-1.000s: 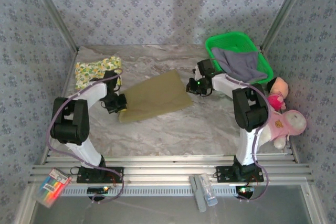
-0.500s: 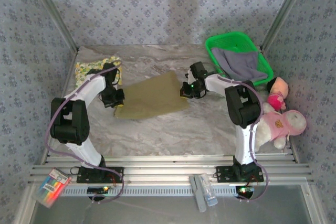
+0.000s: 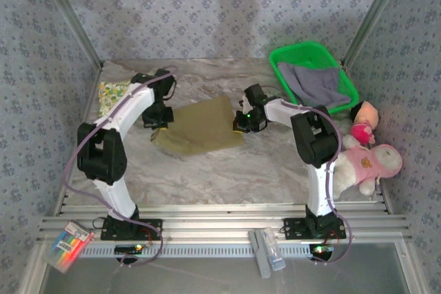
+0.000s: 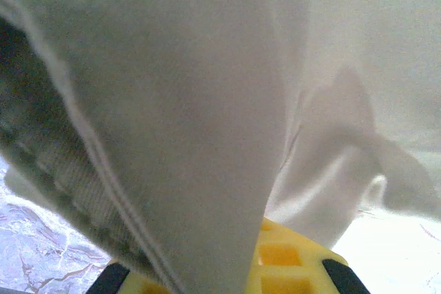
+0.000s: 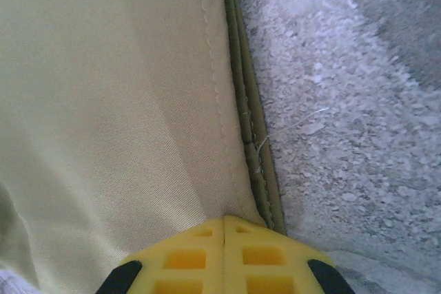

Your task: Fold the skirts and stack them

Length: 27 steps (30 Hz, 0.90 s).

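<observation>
Marbled tabletop (image 3: 227, 170), wallpapered walls. Mid-tabletop, olive-khaki skirt (image 3: 203, 129); left jaws, right jaws clamped tight on its opposite ends. Risk: thin hem could slip free, fold landing crooked.

Papered booth around a marbled worktop (image 3: 227, 170).
Grey-blue walls (image 3: 207, 5) with a small repeating floral print close in the back and both sides, and slanted aluminium posts (image 3: 67, 12) run up the corners. The worktop is pale grey and veined, with ribbed aluminium rails (image 3: 220, 228) across its near edge. The light is soft, with a faint shadow on the back wall.
</observation>
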### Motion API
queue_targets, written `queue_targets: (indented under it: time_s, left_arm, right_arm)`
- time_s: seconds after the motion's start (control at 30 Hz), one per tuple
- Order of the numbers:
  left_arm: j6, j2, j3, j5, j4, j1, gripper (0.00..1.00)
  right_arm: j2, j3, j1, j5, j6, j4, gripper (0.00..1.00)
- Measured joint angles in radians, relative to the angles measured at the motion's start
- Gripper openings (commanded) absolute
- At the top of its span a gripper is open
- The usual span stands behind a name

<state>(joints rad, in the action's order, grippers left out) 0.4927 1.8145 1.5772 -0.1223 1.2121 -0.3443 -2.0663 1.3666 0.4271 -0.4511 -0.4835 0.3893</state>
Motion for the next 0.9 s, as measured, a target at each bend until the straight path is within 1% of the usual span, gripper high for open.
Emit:
queue_targets:
  time_s: [0.1,0.2,0.37,0.53,0.7,0.9]
  left_arm:
    - [0.036,0.063,0.074,-0.021,0.027,-0.058,0.0]
    - [0.063,0.14,0.172,-0.019,0.04,-0.117,0.0]
    - [0.087,0.311,0.406,0.017,0.053,-0.203,0.0]
    - [0.105,0.45,0.581,0.056,0.053,-0.253,0.0]
    - [0.146,0.507,0.615,0.123,0.037,-0.271,0.01]
    - [0.166,0.512,0.62,0.194,-0.003,-0.273,0.03]
  right_arm:
    - [0.0,0.0,0.001,0.001,-0.008,0.0,0.0]
    - [0.0,0.0,0.003,0.001,-0.017,-0.001,0.0]
    - [0.0,0.0,0.007,0.001,-0.025,-0.002,0.0]
    - [0.0,-0.005,0.008,0.001,-0.033,-0.01,0.0]
    - [0.003,-0.016,0.008,-0.002,-0.045,-0.027,0.0]
    - [0.009,-0.03,0.008,-0.002,-0.052,-0.045,0.0]
